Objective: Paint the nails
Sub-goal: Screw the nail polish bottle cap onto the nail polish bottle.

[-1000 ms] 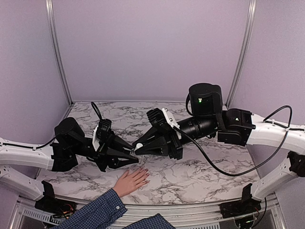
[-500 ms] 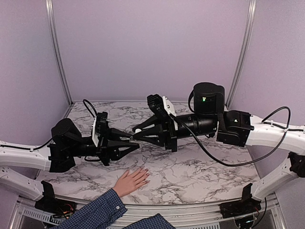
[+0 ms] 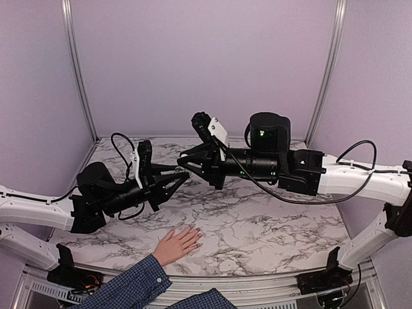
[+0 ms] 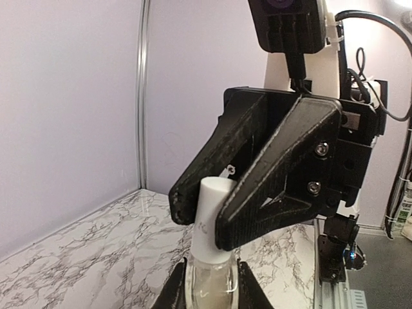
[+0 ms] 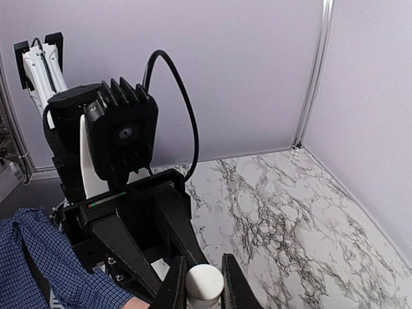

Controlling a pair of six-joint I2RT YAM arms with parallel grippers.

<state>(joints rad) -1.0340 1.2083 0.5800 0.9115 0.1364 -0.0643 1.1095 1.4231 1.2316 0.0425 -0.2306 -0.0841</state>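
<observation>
Painting looks not yet begun: above mid-worktop [image 3: 270, 225] the left tool [image 3: 174, 181] clamps the bottle [image 4: 207, 290] and the right tool [image 3: 191, 168] pinches its cap [image 4: 212, 212], while the hand [image 3: 175, 244] lies flat at 6 o'clock, its nails [image 3: 197, 237] too small to judge.

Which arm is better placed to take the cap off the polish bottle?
Right. The right gripper is shut on the white cap, while the left gripper clamps the bottle below it, so the left likely just steadies.
</observation>
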